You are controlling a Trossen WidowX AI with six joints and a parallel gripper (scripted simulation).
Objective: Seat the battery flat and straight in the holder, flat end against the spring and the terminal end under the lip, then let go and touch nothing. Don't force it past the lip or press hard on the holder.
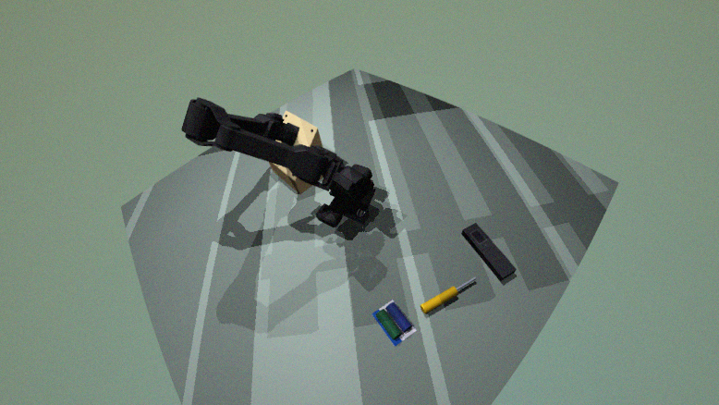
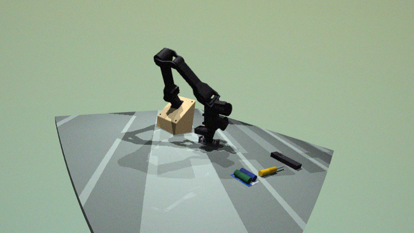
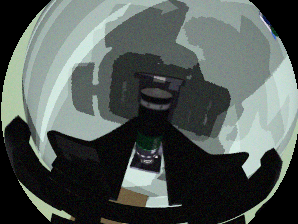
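My gripper is shut on the battery, a dark cylinder with a green band. In the wrist view the battery sticks out forward from between my fingers. The gripper points down and hangs just above the table, right of the tan block that carries the arm's base. The table under the fingers is in deep shadow. I cannot make out the holder in any view.
A blue card with a green and a blue cylinder lies at the front right. A yellow-handled screwdriver lies beside it. A black remote-like bar lies farther right.
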